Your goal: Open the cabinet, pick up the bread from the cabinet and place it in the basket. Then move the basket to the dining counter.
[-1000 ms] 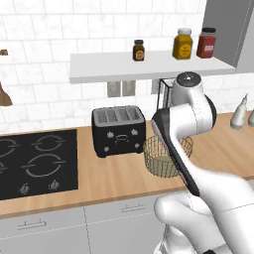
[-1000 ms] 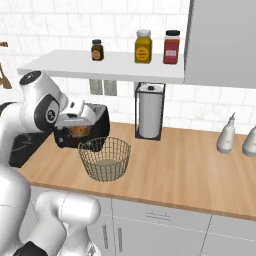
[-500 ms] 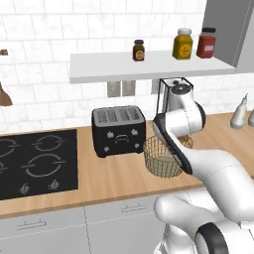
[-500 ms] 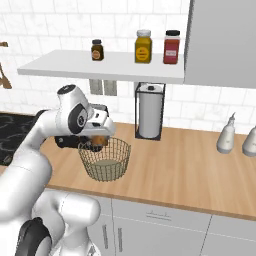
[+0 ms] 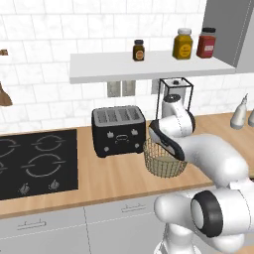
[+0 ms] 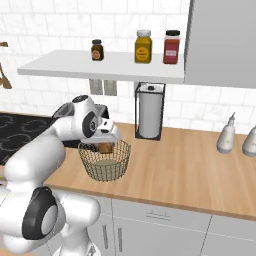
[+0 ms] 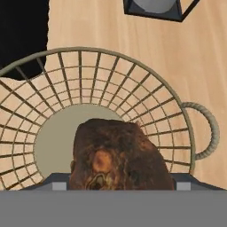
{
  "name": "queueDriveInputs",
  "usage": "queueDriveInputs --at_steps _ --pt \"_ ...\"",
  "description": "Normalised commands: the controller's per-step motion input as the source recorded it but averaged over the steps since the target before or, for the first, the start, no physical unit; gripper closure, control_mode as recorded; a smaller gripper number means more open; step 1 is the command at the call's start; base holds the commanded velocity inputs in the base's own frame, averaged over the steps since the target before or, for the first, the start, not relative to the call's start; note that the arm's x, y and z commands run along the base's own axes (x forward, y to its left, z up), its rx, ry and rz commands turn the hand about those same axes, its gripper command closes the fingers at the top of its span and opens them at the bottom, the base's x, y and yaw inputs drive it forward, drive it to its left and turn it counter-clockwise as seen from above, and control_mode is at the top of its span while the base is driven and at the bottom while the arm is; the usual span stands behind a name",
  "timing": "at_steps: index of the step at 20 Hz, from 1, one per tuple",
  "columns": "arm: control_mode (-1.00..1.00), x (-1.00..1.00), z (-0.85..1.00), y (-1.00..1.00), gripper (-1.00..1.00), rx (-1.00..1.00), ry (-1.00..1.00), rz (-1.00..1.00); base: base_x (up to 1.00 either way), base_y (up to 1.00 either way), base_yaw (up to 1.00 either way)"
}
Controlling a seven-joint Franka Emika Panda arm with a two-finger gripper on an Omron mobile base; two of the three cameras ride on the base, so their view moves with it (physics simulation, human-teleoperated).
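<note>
Tan-gold wire mesh forms the basket (image 5: 164, 162), which in the left base view stands on the light-wood desk (image 5: 114, 176) just beside the black toaster (image 5: 119, 130), with the white arm bent over its rim and a paper-towel holder (image 5: 176, 99) behind. In the right base view the claw (image 6: 104, 145) hangs over the basket (image 6: 105, 161), and the dark-brown bread (image 6: 105, 148) shows at its tips just above the rim; three jars sit on the shelf (image 6: 105, 65) above. In the hand view the bread (image 7: 119, 155) sits pinched between the widely spread claw fingers, over the basket's (image 7: 177, 106) pale round floor.
</note>
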Motion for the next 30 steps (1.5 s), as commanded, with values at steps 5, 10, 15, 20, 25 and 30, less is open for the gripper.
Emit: queueDriveInputs --at_steps 5,10,15,20,25,30 --pt "-1.00 0.39 -0.34 -0.01 1.00 0.00 0.01 0.07 0.00 0.00 0.00" --pt "-1.00 0.38 -0.50 0.00 1.00 0.00 0.00 0.13 0.00 0.00 0.00" --pt "-1.00 0.16 -0.38 0.00 1.00 0.00 0.00 0.12 0.00 0.00 0.00" --pt "-1.00 0.01 -0.19 0.00 -1.00 0.00 0.00 0.11 0.00 0.00 0.00" --pt "-1.00 -0.02 0.02 0.00 -1.00 0.00 0.00 0.04 0.00 0.00 0.00" --pt "-1.00 -0.21 0.07 0.00 -1.00 0.00 -0.02 0.01 0.00 0.00 0.00"
